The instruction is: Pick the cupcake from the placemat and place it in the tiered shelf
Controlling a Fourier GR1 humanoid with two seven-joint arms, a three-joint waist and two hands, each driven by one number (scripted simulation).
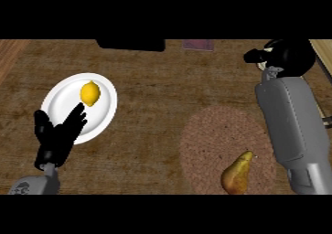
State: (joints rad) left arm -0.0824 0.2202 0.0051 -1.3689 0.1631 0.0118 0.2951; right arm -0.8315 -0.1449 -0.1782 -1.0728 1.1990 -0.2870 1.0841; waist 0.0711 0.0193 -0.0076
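Lemon [90, 93] on plate [63, 93]; L hand [57, 137] open over rim; R hand [286, 55] grip unclear.

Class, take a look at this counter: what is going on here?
The right hand is stretched to the counter's far right corner; whether it holds anything cannot be seen, and only a pale bit of the cupcake shows between its fingers. A pear lies on the round placemat, a lemon on the white plate. The left hand rests open at the plate's near edge.
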